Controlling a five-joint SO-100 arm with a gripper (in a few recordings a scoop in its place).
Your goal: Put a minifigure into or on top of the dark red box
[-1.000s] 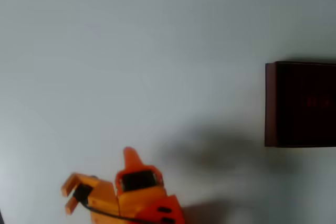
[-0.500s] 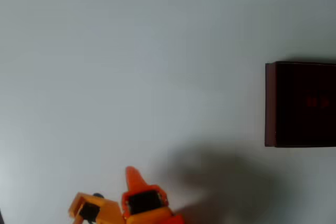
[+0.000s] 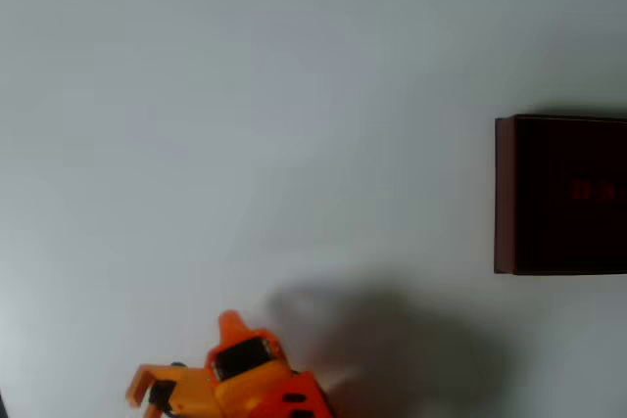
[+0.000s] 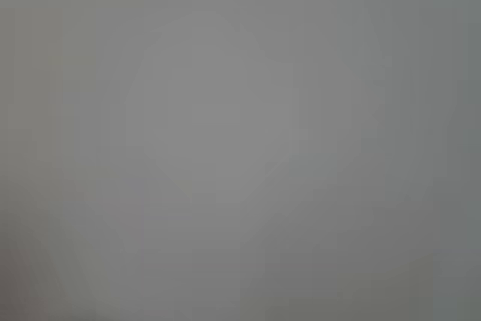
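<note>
Your gripper (image 3: 181, 364) sits at the near edge of the overhead view, left of centre, low over the pale table (image 3: 294, 124). One orange fingertip points away from you and the other part reaches out to the left. From this angle you cannot tell for sure whether the grip is released, and nothing shows between them.

The dark red box (image 3: 505, 193) lies at the far right, well apart from the gripper, cut off by the picture's edge. It has thin maroon walls and an almost black inside. A faint reddish smudge glows in that dark interior; it may be the minifigure (image 3: 593, 190), but it is too blurred to be certain.

The wrist view gives you plain grey blur. If that smudge is the figure, the drop looks done and you only need to pull clear. If not, go and find the figure first.
</note>
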